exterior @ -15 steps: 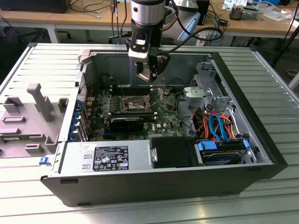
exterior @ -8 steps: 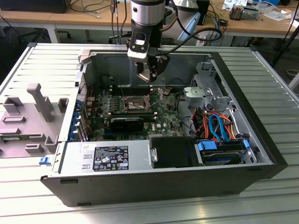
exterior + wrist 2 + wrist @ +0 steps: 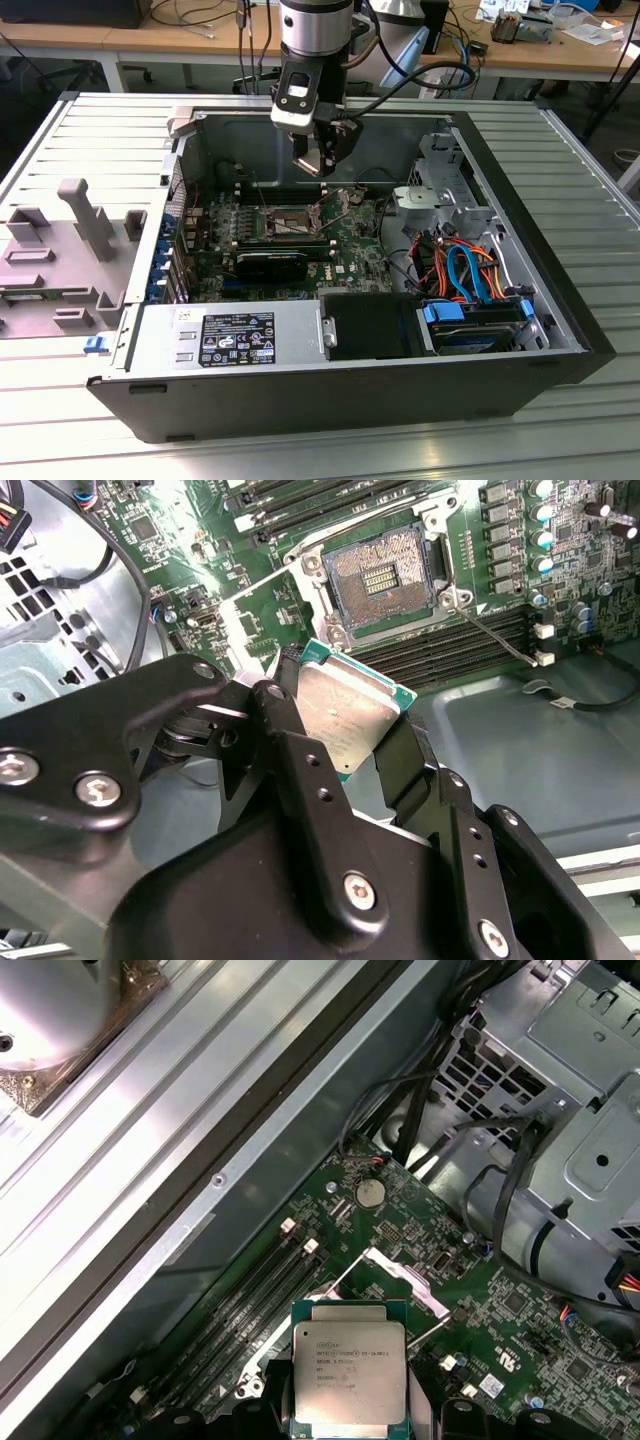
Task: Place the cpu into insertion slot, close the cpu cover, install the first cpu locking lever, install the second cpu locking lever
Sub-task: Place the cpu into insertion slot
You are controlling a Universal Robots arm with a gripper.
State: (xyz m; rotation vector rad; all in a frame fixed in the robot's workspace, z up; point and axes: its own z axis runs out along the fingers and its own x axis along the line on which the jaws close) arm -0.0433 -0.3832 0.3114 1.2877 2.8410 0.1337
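Open computer case (image 3: 300, 405) on a ribbed metal table (image 3: 570, 150), with wooden desks (image 3: 150, 40) behind.
The gripper (image 3: 322, 165) hangs over the motherboard (image 3: 350, 262) with its fingers clamped on the cpu (image 3: 345, 715); the insertion slot (image 3: 383, 580) lies bare.

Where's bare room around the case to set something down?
Free: the slatted table on the exterior view's right of the case, and the strip in front of it. Crowded: on the exterior view's left the table carries a grey fixture, the drive corner is full of cables, and the gripper holds the cpu over the motherboard.
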